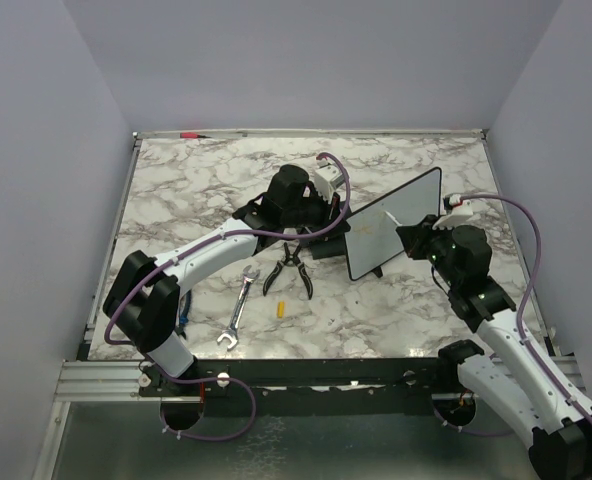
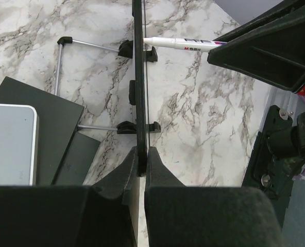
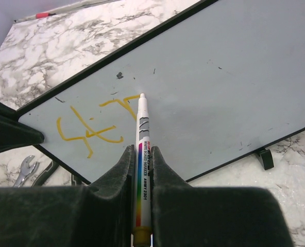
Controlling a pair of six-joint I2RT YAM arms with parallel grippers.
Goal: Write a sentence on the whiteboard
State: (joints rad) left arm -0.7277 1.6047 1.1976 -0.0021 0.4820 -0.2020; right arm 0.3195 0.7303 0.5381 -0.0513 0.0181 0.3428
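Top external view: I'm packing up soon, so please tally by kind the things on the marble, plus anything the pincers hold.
Whiteboard: 1
Marker: 1
Wrench: 1
Pliers: 1
Small yellow piece: 1
Black block with grey pad: 1
Blue-handled tool: 1
Red-and-black tool: 1
Total: 8

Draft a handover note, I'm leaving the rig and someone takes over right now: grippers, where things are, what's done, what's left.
Left gripper: shut on the edge of the small black-framed, glossy white whiteboard, steadying it upright on the marble table.
Right gripper: shut on a white marker with a rainbow label, tip at the board's face.
Done: a few yellow strokes near one end.
Left: the rest of the sentence; most of the face is blank.
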